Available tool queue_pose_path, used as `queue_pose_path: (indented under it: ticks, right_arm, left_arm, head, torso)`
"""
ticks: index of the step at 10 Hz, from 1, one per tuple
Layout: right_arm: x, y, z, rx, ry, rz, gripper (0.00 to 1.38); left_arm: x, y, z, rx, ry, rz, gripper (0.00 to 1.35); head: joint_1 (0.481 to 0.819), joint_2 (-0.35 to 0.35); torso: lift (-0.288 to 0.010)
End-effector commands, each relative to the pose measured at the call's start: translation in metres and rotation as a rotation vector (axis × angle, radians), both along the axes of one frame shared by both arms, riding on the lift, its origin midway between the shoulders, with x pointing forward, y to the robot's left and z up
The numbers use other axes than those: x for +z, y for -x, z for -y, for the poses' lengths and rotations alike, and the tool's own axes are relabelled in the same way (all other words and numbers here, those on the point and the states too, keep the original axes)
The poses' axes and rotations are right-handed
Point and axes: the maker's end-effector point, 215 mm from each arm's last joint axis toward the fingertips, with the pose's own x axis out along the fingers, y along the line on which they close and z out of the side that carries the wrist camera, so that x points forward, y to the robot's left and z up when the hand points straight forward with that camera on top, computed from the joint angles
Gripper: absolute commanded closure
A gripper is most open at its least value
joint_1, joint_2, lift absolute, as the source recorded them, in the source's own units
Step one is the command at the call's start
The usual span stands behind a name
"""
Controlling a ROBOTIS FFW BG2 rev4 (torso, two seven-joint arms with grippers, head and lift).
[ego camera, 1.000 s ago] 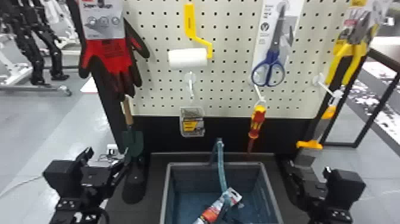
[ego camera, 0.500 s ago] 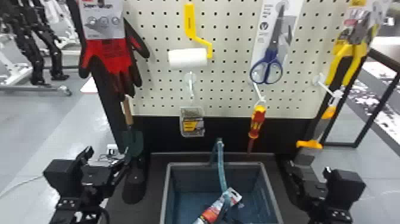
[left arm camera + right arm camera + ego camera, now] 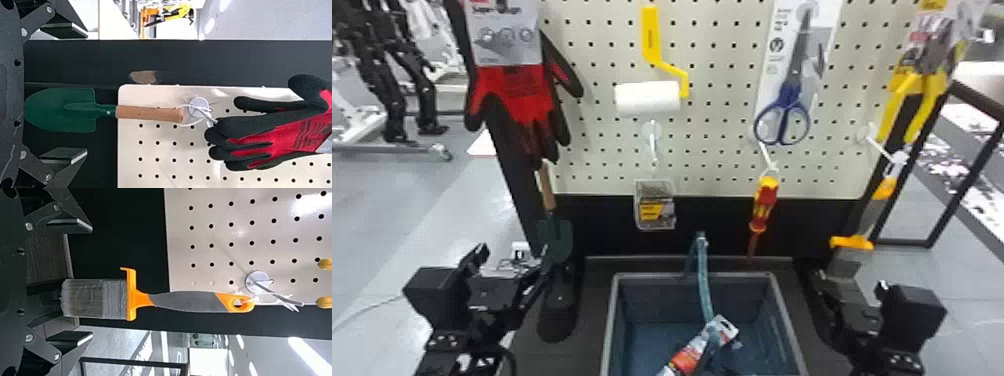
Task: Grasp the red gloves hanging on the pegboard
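Observation:
The red gloves [image 3: 517,105] with black palms and fingertips hang from a card at the upper left of the cream pegboard [image 3: 722,150], fingers pointing down. In the left wrist view the gloves [image 3: 282,133] lie at the right side. My left gripper [image 3: 532,285] sits low at the left, well below the gloves, open and holding nothing; its own view shows the left gripper [image 3: 84,93] with its jaws wide apart. My right gripper [image 3: 824,295] rests low at the right, also open, and the right gripper [image 3: 88,281] holds nothing between its fingers.
A green trowel [image 3: 554,240] hangs just under the gloves. Along the board hang a paint roller [image 3: 647,97], a box of screws [image 3: 654,205], scissors [image 3: 784,115], a screwdriver [image 3: 763,202], pliers [image 3: 917,90] and a brush [image 3: 156,299]. A grey-blue bin [image 3: 627,310] stands below.

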Motion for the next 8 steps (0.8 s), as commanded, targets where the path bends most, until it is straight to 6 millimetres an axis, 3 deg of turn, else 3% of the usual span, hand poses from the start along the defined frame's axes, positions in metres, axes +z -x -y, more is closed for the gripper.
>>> queue_pose_path:
  ticks: [1,3,8]
  right_arm:
    - [0.0,0.0,0.0,0.0,-0.002,0.0,0.32]
    - [-0.002,0.001,0.0,0.0,-0.002,-0.003,0.32]
    - [-0.004,0.002,0.0,0.0,-0.008,-0.008,0.32]
  left_arm:
    - [0.003,0.001,0.001,-0.003,0.006,0.01,0.24]
    - [0.016,0.002,0.004,-0.009,0.027,0.038,0.24]
    - [0.109,0.011,-0.013,0.003,0.085,0.142,0.24]
  head:
    - [0.549,0.0]
    - [0.549,0.0]
    - [0.549,0.0]
  torso:
    - [-0.1]
    - [-0.1]
    - [-0.1]
